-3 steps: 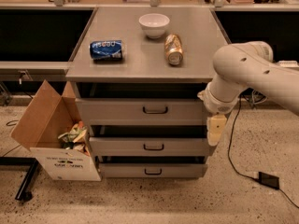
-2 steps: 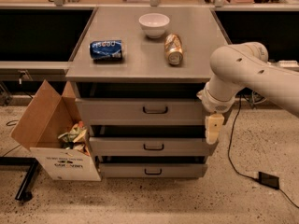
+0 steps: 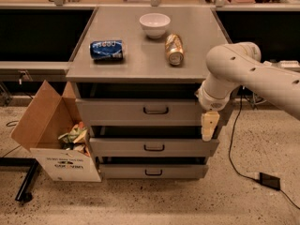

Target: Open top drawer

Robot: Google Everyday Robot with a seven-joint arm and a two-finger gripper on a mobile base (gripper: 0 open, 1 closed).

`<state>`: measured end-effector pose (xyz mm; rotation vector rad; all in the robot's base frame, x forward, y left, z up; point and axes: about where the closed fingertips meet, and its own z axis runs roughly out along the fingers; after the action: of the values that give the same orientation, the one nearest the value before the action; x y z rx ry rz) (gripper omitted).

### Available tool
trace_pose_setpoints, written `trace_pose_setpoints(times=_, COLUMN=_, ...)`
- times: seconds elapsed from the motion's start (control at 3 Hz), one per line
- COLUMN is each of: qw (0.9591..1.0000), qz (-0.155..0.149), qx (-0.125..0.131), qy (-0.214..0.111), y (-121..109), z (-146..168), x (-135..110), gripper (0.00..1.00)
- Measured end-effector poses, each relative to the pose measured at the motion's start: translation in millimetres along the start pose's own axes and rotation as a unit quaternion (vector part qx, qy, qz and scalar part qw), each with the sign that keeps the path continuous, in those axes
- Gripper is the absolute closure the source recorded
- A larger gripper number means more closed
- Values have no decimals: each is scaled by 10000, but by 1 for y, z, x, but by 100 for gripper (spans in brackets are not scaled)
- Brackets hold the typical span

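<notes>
The top drawer (image 3: 122, 112) is the widest grey front of three under the cabinet top, with a small dark loop handle (image 3: 155, 110) at its centre. A dark gap shows between its upper edge and the top. My gripper (image 3: 209, 125) hangs pointing down from the white arm (image 3: 243, 71) at the right end of this drawer front. It is well right of the handle and holds nothing that I can see.
On the cabinet top (image 3: 140, 64) lie a blue can (image 3: 107, 49), a white bowl (image 3: 154, 25) and a gold can (image 3: 174, 49). An open cardboard box (image 3: 56, 135) of trash stands at the left. A black cable and plug (image 3: 269, 181) lie on the floor at the right.
My gripper and arm have shifted slightly left, toward the right end of the top drawer. The drawers have not moved.
</notes>
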<state>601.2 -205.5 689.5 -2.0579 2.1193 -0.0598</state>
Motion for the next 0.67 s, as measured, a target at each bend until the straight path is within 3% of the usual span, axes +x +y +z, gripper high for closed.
trace_pose_setpoints(times=0.67, qw=9997, qz=92, qx=-229, qy=-45, y=-11, z=23, x=-2, gripper=0)
